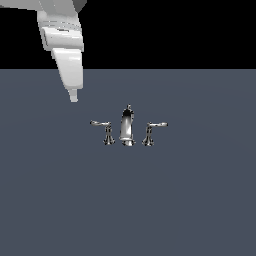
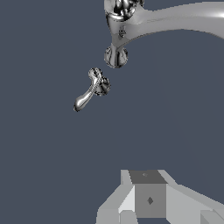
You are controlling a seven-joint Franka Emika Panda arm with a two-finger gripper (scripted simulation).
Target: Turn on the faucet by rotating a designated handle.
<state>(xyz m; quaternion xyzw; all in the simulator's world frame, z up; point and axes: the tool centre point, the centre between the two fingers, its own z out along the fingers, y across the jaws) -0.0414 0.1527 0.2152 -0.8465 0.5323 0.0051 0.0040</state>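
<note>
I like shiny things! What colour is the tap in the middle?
The faucet is shiny silver chrome, seen best in the wrist view.

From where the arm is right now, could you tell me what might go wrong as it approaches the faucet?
1. The two levers look identical; the claw could descend on the right-hand lever instead of the left-hand handle.
2. The tall spout stands close beside the handle, so a sideways approach might clip it.
3. The lever arm is thin and shiny; it may slip.

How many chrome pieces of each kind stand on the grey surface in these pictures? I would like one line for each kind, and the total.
Lever handles: 2, the handle at the exterior view's left and the matching right-hand lever
Central spout of the faucet: 1
Total: 3 chrome pieces
</note>
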